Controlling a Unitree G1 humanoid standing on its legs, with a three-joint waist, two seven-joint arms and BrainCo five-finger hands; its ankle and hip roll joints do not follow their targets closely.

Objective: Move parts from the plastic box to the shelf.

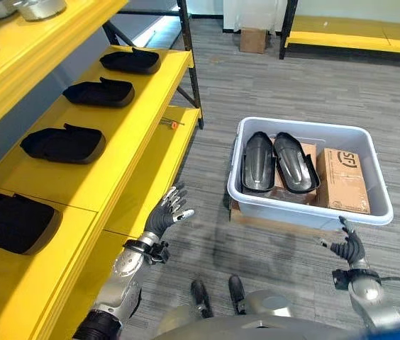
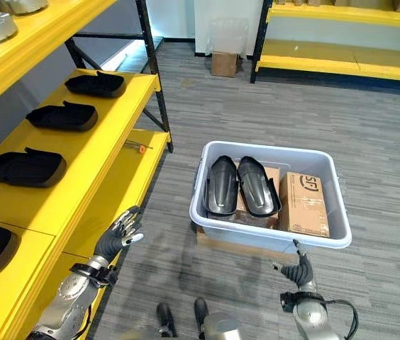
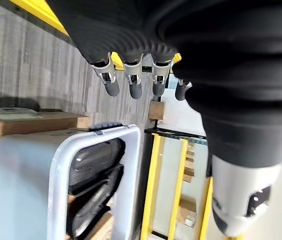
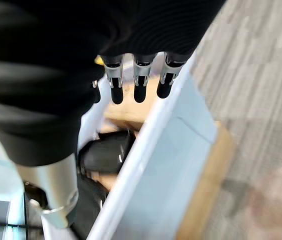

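A pale grey plastic box (image 1: pixel 306 211) stands on a cardboard box at centre right. Inside it two black moulded parts (image 1: pixel 276 161) lie side by side on cardboard, with a brown carton (image 1: pixel 342 180) to their right. Several black parts (image 1: pixel 64 144) rest in a row on the yellow shelf (image 1: pixel 108 170) at the left. My left hand (image 1: pixel 167 214) hovers open between the shelf's edge and the box, holding nothing. By the box's near right corner, my right hand (image 1: pixel 348 247) is open too, just outside the rim. The box (image 4: pixel 151 165) and a black part (image 4: pixel 106 150) show past the right hand's fingertips.
Grey plank floor lies between shelf and box. A second yellow rack (image 1: pixel 356 32) and a small cardboard box (image 1: pixel 253 39) stand at the back. Metal pots (image 1: pixel 15 8) sit on the upper shelf at top left. A cardboard box stands under the plastic box.
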